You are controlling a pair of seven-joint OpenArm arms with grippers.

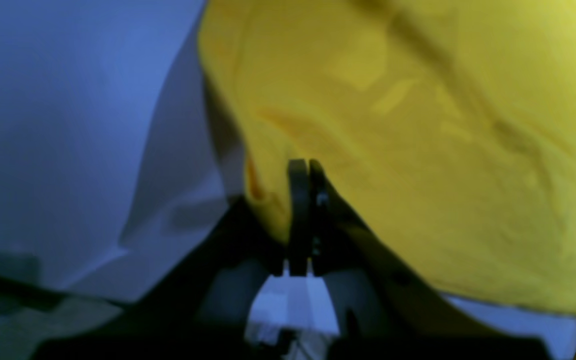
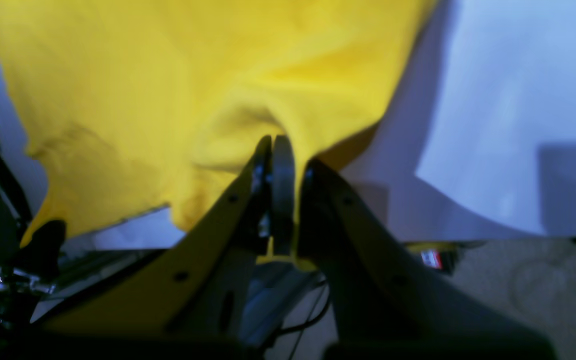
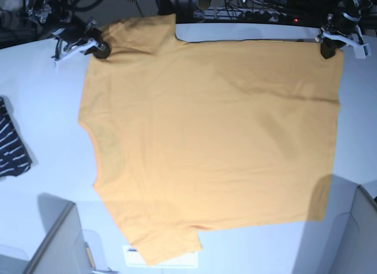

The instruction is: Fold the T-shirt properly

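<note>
From the left wrist view, the left gripper (image 1: 304, 170) sits low at centre, its jaws pressed together on an edge of the yellow T-shirt (image 1: 418, 150), which fills the upper right over the white table (image 1: 68, 125). From the right wrist view, the right gripper (image 2: 273, 145) at centre is likewise clamped on a bunched fold of the T-shirt (image 2: 143, 90) filling the upper left. In the base view the T-shirt (image 3: 212, 144) lies spread flat across the table (image 3: 41, 85), pinched by the left gripper (image 3: 327, 50) at upper right and the right gripper (image 3: 101, 50) at upper left; a striped dark garment (image 3: 10, 150) lies at the left edge
</note>
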